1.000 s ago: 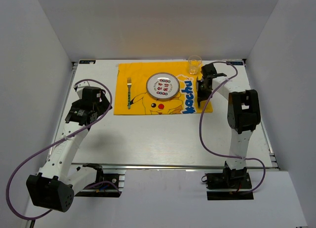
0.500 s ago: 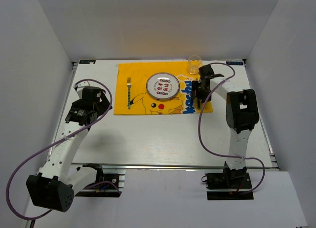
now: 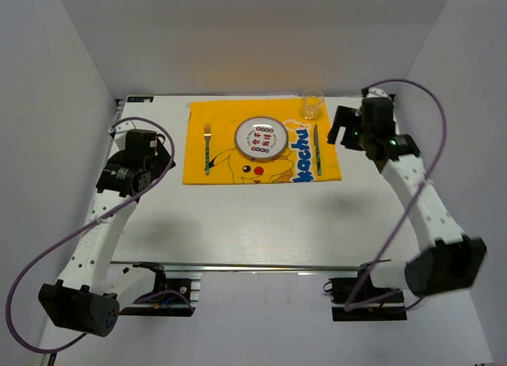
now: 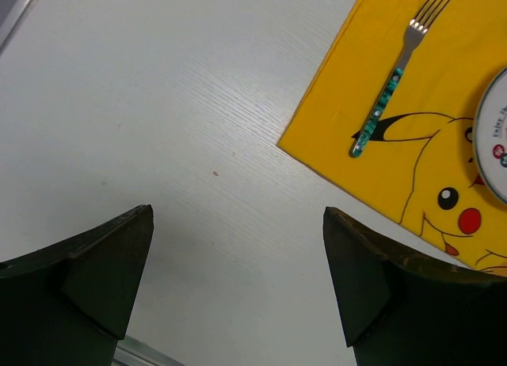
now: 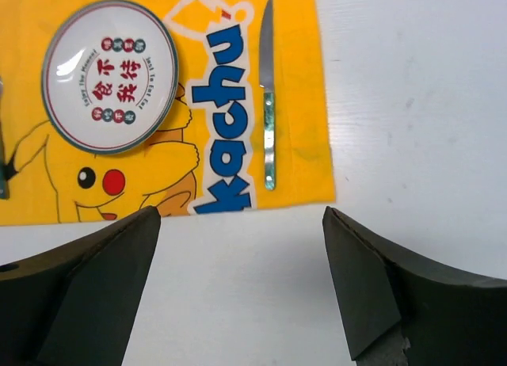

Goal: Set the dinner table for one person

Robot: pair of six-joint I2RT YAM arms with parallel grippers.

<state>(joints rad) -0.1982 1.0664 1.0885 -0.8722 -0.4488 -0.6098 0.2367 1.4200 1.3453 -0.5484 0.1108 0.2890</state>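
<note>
On the white dinner table point(image 3: 261, 223) lies a yellow Pikachu cloth point(image 3: 238, 172). It carries a round plate point(image 3: 261, 139) point(image 5: 109, 74), a green-handled fork point(image 3: 207, 148) point(image 4: 394, 85) to the plate's left and a knife point(image 3: 316, 150) point(image 5: 268, 104) to its right. A clear glass point(image 3: 312, 104) stands at the cloth's back right corner. My right gripper point(image 3: 342, 128) point(image 5: 242, 211) hovers open and empty, right of the knife. Over bare table left of the cloth, my left gripper point(image 3: 150, 148) point(image 4: 238, 211) is open and empty too.
White walls close in the table on the left, back and right. A metal rail point(image 3: 277, 265) runs along the near edge, where both arm bases are bolted. Purple cables loop off each arm.
My right gripper has opened and let go of the knife, which now lies on the cloth right of the plate. The right arm has drawn back to the right. The left arm shifted slightly.
</note>
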